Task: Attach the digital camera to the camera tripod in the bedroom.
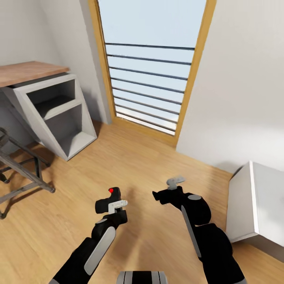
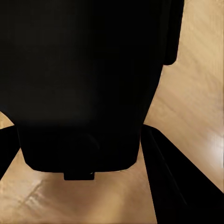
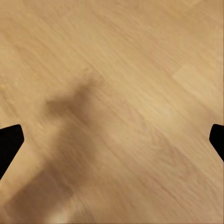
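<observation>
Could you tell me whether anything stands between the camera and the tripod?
Cannot say: the left gripper holds the camera over bare floor, and the frames give no tripod to judge against.

Bright daylight from window (image 1: 152, 67) — soft shadows on floor (image 3: 140, 93).

matt black digital camera (image 1: 105, 204), smooth wooden floor (image 1: 138, 165)

Left gripper (image 1: 111, 204) jaws clamped on a load; right gripper (image 1: 161, 196) jaws spread wide, empty
</observation>
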